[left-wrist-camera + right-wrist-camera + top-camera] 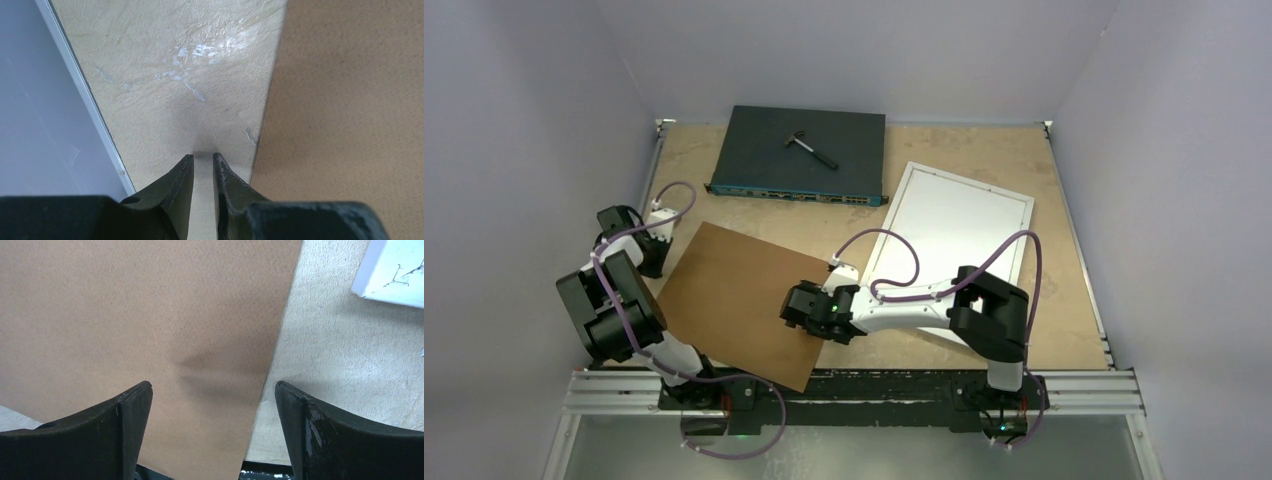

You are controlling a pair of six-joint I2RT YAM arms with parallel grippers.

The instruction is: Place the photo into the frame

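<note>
The photo is not in view. The frame (954, 225), white-bordered, lies flat at the back right of the table; one corner of it shows in the right wrist view (395, 275). A plain brown backing board (734, 300) lies flat at centre left. My right gripper (792, 312) is open and empty, low over the board's right edge, which runs between its jaws in the right wrist view (212, 390). My left gripper (651, 262) points down at bare table just left of the board (350, 100). Its jaws (203, 157) stand nearly together, with nothing between them.
A dark flat network switch box (799, 155) lies at the back centre with a small black tool (812, 148) on it. A metal rail (85, 95) and grey wall border the table on the left. The board's near corner overhangs the table's front edge.
</note>
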